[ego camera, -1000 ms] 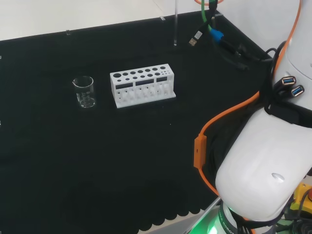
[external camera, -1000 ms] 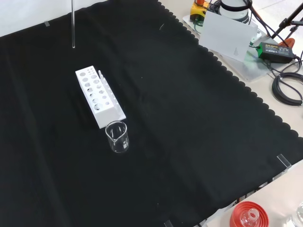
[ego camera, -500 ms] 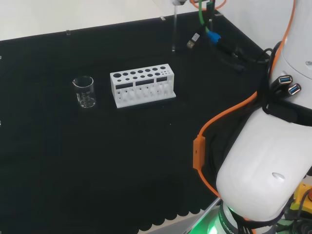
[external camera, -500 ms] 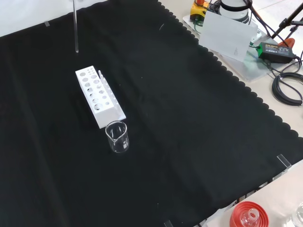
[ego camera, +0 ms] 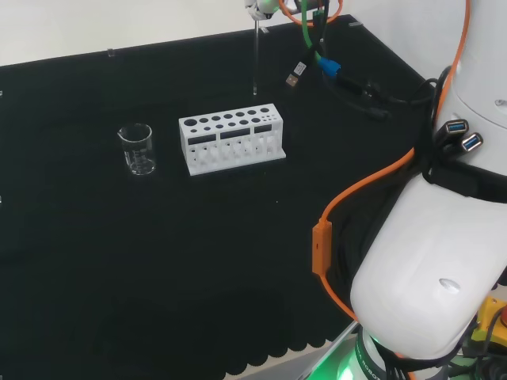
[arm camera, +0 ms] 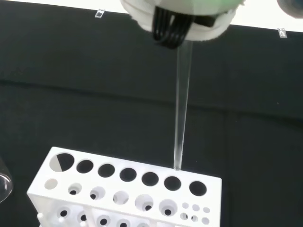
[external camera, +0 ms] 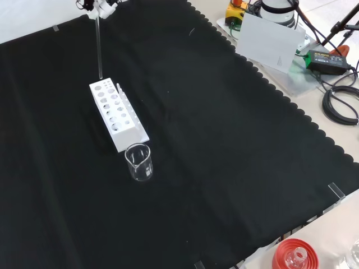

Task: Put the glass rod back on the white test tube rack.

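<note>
The robot hand [external camera: 100,7] holds the rod [external camera: 99,47] by its top end, fingers closed around it, and the rod hangs upright with its lower tip just above the rack [external camera: 116,114]. In the front view the tip sits over the rack's far end, the end away from the beaker [external camera: 138,162]. In the wrist view the tip [arm camera: 178,163] hangs just above the back edge of the rack's top plate, near the second large hole from that end, not yet inside any hole.

The step in hand is lining the tip up with a hole and lowering it in. To do it well, the rod should stay vertical, since a tilt at the top swings the long free end well off target. The tip looks to lie slightly behind the row of large holes, so a small sideways move toward the rack's middle line is likely needed before any descent. The wrist view is the best guide for that correction, because it shows the rod's tip and the holes together, though at a slant.

Descent should be slow. If the tip lands on the plate between holes, the glass could skid, bend against the fingers or tip the light rack. The fingers should let go only once the rod has passed through the top plate and bottomed out in the rack, or it may drop and crack.
</note>
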